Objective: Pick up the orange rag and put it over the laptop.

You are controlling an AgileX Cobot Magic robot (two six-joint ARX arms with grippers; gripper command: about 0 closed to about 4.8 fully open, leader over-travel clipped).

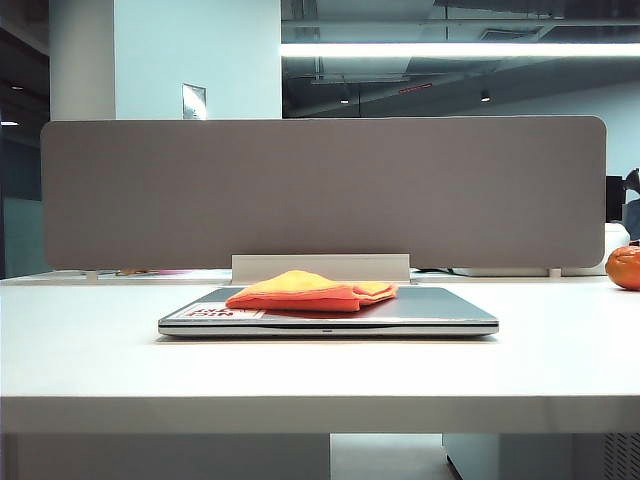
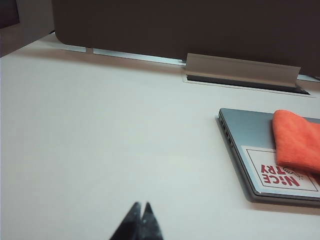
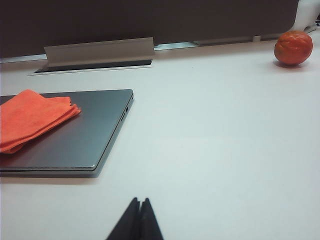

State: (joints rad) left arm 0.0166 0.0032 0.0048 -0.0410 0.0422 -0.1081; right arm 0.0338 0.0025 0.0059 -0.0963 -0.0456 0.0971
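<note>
In the exterior view, the closed laptop (image 1: 420,308) lies near the middle of the white worktop (image 1: 320,370), in front of the grey divider panel (image 1: 320,190). The orange rag (image 1: 312,290) rests folded on its lid. A round orange object (image 1: 624,267) sits at the worktop's far right edge. Neither arm shows here.

In the left wrist view, the left gripper (image 2: 140,212) hangs over bare worktop, well apart from the laptop's stickered corner, jaws pressed together and holding nothing.

In the right wrist view, the right gripper (image 3: 139,207) hangs over bare worktop near the laptop's other side, its jaws also pressed together, empty.
</note>
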